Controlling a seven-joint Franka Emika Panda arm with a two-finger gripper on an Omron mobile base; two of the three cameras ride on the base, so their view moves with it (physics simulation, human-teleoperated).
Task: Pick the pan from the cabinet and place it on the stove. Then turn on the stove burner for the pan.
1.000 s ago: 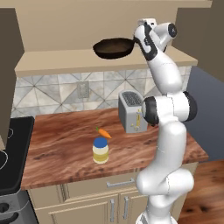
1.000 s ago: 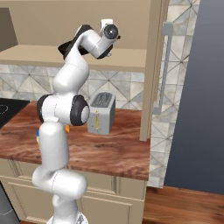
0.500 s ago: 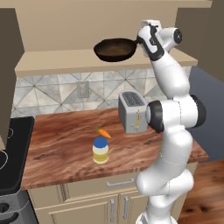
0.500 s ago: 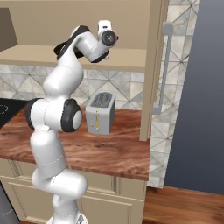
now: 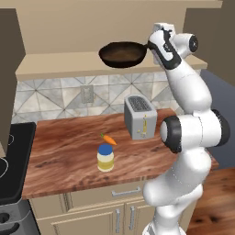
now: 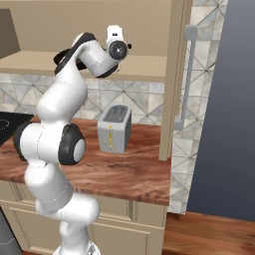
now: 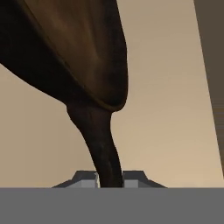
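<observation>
The gripper is clenched on the handle of the pan, which hangs clear above the cabinet shelf, handle running right toward the hand. The stove lies low and far left. Open room ahead of the shelf; a toaster, bottle and carrot stand on the counter below.

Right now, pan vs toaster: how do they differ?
The pan is dark brown-black, round and shallow; the toaster is silver-grey, boxy and upright. The pan is up at cabinet shelf height, gripped by its handle in the tool; the toaster stands free on the wooden counter. The pan has a long thin handle; the toaster has none, only top slots. Both are kitchen items to the right of the stove.
</observation>
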